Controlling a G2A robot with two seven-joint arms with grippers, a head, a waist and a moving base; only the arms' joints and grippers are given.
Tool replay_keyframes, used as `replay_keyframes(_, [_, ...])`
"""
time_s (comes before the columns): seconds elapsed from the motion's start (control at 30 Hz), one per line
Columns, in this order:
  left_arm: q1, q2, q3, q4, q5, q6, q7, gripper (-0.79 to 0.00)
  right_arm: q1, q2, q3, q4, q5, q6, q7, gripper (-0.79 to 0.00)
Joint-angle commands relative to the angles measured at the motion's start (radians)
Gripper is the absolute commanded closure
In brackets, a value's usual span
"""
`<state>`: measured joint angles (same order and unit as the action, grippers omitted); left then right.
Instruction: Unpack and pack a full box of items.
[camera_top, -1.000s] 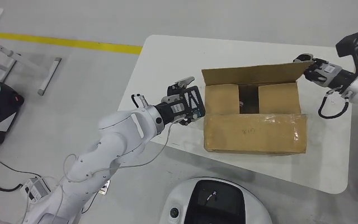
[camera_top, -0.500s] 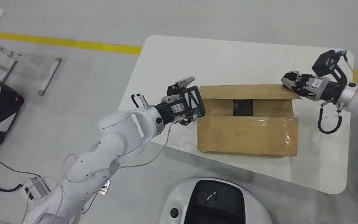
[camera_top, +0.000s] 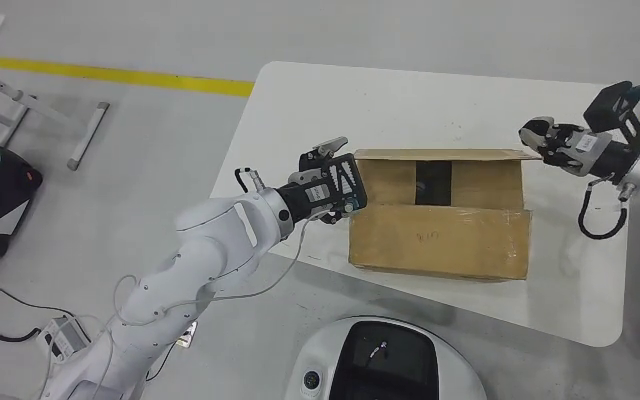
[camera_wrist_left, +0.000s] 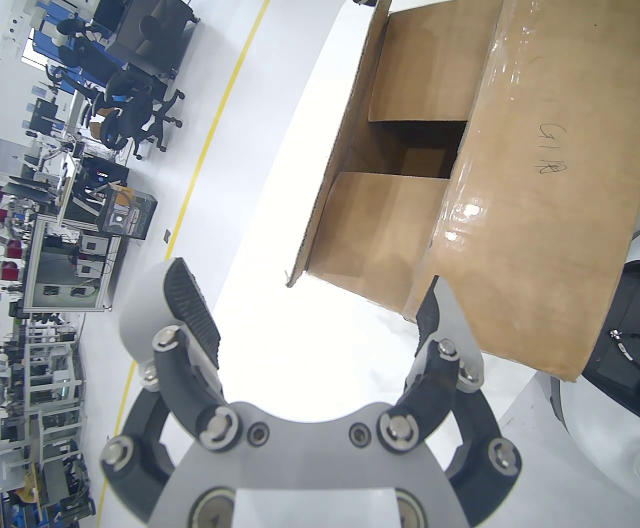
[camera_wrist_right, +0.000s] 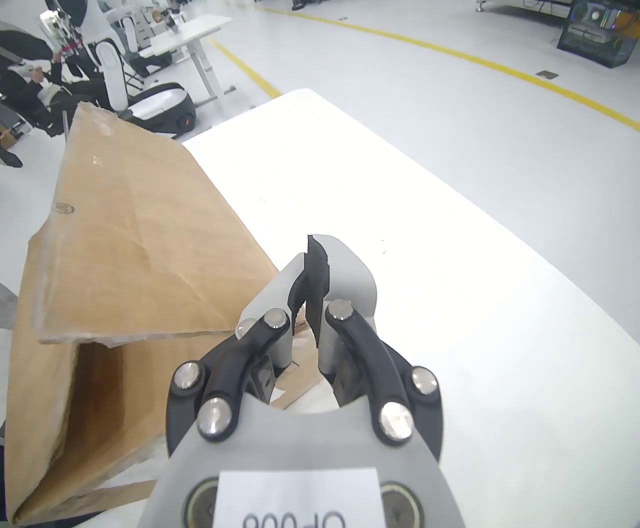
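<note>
– Since a second ago our right gripper (camera_wrist_right: 312, 265) has drawn back a little from the box (camera_top: 440, 240). The far flap (camera_wrist_right: 140, 240) then showed its broad face from above and now shows as a thin strip. The box has also slid slightly toward our left arm.

– And the fingers?

– The right ones are pressed together just off the flap's end corner. We think nothing is between them, though the cardboard runs behind one finger and we cannot tell whether they touch. Our left gripper (camera_wrist_left: 306, 275) has not moved. It is spread wide and holds nothing at the box's left end, with one fingertip right by the near corner.

– Any writing?

– We see a short pen scrawl (camera_wrist_left: 550, 150) on the box's near face, beside glossy clear tape (camera_wrist_left: 470, 210), but we cannot read it with confidence. The white label (camera_wrist_right: 300, 500) on the right gripper's body is cut off at the view's edge.

– Inside?

– Two inner flaps (camera_wrist_left: 380, 235) lie folded in, with a dark gap (camera_top: 433, 183) between them. What sits below is too dim for us to make out. The box stands on the white table (camera_top: 420, 100), near the edge on our side.
</note>
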<state>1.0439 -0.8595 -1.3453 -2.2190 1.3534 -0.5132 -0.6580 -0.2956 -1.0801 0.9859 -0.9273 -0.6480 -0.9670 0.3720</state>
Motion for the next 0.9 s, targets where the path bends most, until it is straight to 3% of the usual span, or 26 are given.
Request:
replay_keyframes(0.0, [0.0,0.0,0.0,0.0,0.0,0.0,0.0,-0.785,-0.01,0.003,0.011,-0.02,0.038,-0.004,0.002,0.0])
replay_keyframes(0.43, [0.0,0.0,0.0,0.0,0.0,0.0,0.0,-0.785,-0.097,0.026,-0.017,-0.203,0.238,-0.034,0.2,0.0])
replay_keyframes(0.87, [0.0,0.0,0.0,0.0,0.0,0.0,0.0,-0.785,-0.134,0.03,-0.051,-0.261,0.207,0.06,0.268,0.0])
